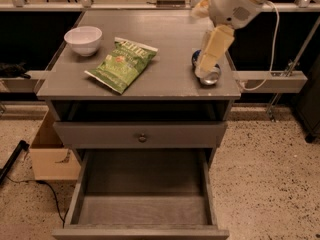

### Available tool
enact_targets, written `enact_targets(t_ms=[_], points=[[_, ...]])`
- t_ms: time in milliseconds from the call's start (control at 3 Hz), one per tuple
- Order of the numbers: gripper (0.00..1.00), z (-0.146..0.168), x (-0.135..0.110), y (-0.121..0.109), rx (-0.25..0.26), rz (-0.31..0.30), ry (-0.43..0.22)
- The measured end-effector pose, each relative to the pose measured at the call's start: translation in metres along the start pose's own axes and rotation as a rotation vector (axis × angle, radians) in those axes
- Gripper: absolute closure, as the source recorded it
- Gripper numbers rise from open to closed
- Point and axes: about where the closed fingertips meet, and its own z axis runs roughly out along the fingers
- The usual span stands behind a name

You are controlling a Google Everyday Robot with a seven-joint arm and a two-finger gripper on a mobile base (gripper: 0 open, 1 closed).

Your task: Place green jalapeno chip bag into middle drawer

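The green jalapeno chip bag (121, 63) lies flat on the grey cabinet top (170, 34), left of centre, next to a white bowl (83, 39). The middle drawer (142, 204) is pulled open at the bottom and holds nothing. My gripper (200, 41) hangs over the right part of the top, well to the right of the bag. It is open and empty, with one cream finger (212, 49) pointing down in front of the blue soda can (212, 77).
A closed drawer front with a small round knob (142, 138) sits above the open drawer. A cardboard box (50, 156) stands on the floor at the left. A white cable (272, 49) runs from the arm at the right.
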Motion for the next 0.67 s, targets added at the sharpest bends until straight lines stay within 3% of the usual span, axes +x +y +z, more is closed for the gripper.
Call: enact_targets(t_ms=[333, 667], points=[[0.00, 0.0208, -0.0189, -0.0081, 0.059, 0.024, -0.096], [0.00, 0.0286, -0.0252, -0.0074, 0.150, 0.065, -0.158]])
